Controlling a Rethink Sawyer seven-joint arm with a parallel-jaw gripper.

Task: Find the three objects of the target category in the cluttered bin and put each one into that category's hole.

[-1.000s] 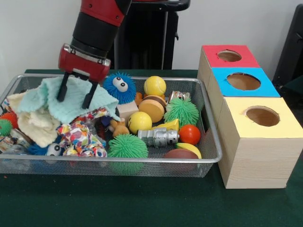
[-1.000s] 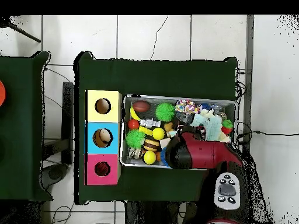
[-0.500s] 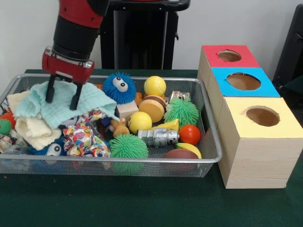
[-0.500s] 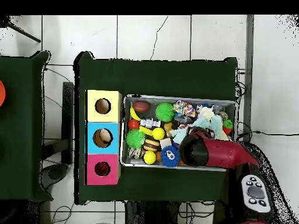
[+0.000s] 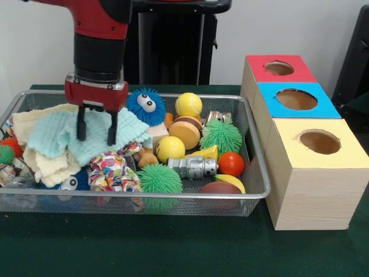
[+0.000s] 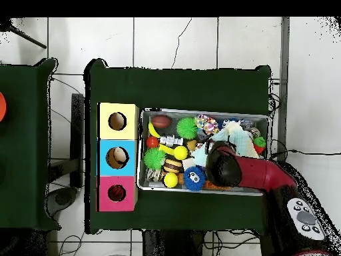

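Note:
My gripper is open inside the wire bin, its two black fingers pressed down into a mint-green cloth at the left. A cream cloth lies under it and a patterned cloth in front. To the right lie a blue fuzzy ball with eyes, two yellow balls, two green spiky balls, a burger toy, a silver toy and an orange ball. In the overhead view the arm hides the gripper.
Three wooden boxes with round holes stand right of the bin: red top, blue top, yellow top. From overhead they line the bin's left side, around the blue one. A brown football lies at the bin's front right.
The gripper swung left, then back right and lower, pushing into the mint cloth. The cloths shifted with it, and the patterned cloth slid slightly right.

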